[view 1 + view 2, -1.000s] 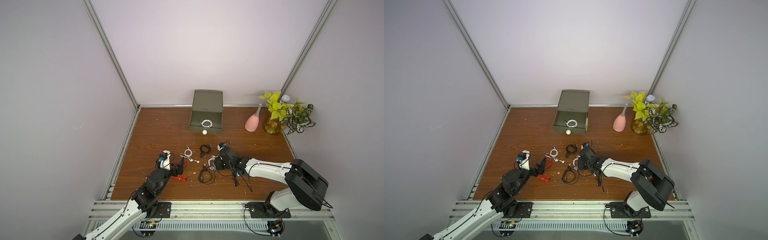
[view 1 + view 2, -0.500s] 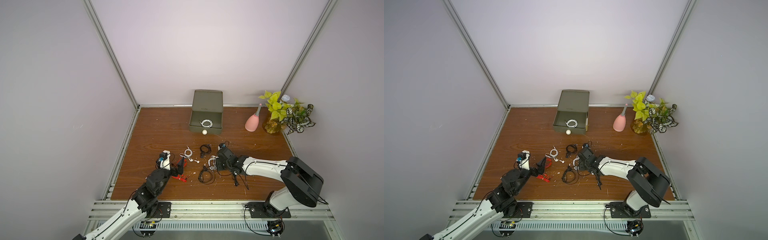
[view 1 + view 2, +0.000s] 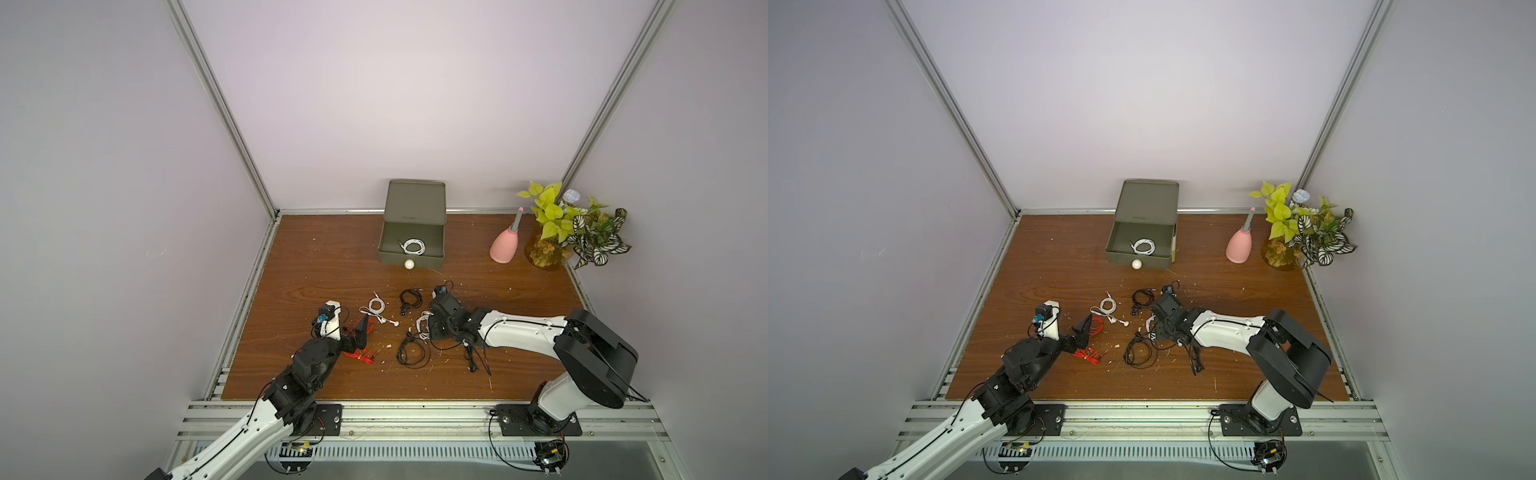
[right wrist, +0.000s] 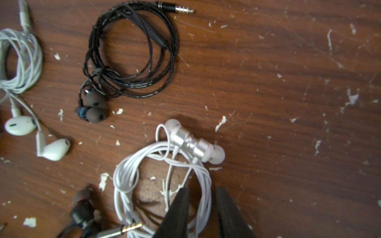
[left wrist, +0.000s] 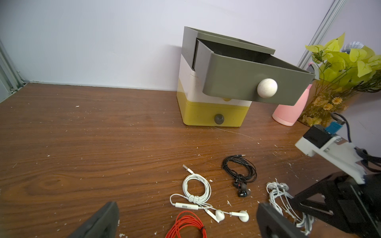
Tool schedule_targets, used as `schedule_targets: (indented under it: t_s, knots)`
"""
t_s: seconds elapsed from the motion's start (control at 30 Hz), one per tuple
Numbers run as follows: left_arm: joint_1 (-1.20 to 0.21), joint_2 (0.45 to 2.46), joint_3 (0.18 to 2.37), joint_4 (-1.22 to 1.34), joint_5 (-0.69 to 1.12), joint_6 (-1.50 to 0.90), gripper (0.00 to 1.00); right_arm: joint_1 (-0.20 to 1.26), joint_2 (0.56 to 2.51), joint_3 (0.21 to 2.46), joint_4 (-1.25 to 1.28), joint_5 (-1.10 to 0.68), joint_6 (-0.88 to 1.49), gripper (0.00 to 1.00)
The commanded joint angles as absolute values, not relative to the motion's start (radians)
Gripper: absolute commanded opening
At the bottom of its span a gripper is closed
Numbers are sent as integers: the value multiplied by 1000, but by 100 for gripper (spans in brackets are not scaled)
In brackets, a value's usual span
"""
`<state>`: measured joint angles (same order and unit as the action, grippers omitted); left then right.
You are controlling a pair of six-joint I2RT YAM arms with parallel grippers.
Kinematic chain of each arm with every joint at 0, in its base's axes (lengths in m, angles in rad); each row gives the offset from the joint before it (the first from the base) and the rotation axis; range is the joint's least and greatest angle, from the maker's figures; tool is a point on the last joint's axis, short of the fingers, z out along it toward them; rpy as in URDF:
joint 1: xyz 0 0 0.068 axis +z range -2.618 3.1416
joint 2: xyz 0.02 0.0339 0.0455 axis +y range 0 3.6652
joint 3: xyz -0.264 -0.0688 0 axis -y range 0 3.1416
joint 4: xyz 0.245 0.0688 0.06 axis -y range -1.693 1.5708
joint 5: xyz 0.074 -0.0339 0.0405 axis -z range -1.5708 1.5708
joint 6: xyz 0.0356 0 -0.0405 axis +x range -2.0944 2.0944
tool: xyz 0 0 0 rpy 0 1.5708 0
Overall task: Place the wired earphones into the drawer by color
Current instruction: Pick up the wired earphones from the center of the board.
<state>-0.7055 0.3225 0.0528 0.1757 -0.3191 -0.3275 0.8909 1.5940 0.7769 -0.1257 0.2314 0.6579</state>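
1. The white-flecked wooden bench (image 3: 316, 270) sat between lilac walls (image 3: 374, 104).
2. The left tool (image 5: 186, 204) hung released over the red earphones (image 5: 185, 216).
3. The right tool (image 4: 203, 189) straddled the white earphones (image 4: 125, 175); grip indeterminable. The drawer (image 3: 430, 261) stood open beyond.

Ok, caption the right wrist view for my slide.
Right gripper straddling the coiled cable of silver-budded white earphones on a scuffed wooden table, black earphones nearby.

white earphone coils x3 (image 3: 413, 247) (image 5: 193, 198) (image 4: 203, 175), black earphone coils x3 (image 5: 239, 177) (image 3: 410, 353) (image 3: 471, 360), red earphone coils x2 (image 3: 1097, 326) (image 3: 1088, 356), drawer box x1 (image 3: 415, 199) with 3 drawers, pink bottle x1 (image 3: 503, 249), potted plant x1 (image 3: 573, 224), robot arms x2 (image 3: 307, 365) (image 3: 519, 336)
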Motion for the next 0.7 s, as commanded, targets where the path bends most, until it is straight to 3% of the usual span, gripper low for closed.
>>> schedule_targets:
  t_s: [0.0, 0.13, 0.57, 0.67]
  knots:
    - [-712, 312, 41, 173, -326, -327, 100, 905, 1622, 800, -224, 255, 655, 25]
    - [-712, 311, 41, 173, -326, -327, 99, 911, 1616, 802, -250, 280, 661, 24]
    - [-712, 311, 40, 173, -326, -327, 99, 915, 1578, 797, -227, 297, 654, 1]
    - [-712, 310, 42, 173, -326, -327, 100, 915, 1554, 792, -219, 305, 654, 0]
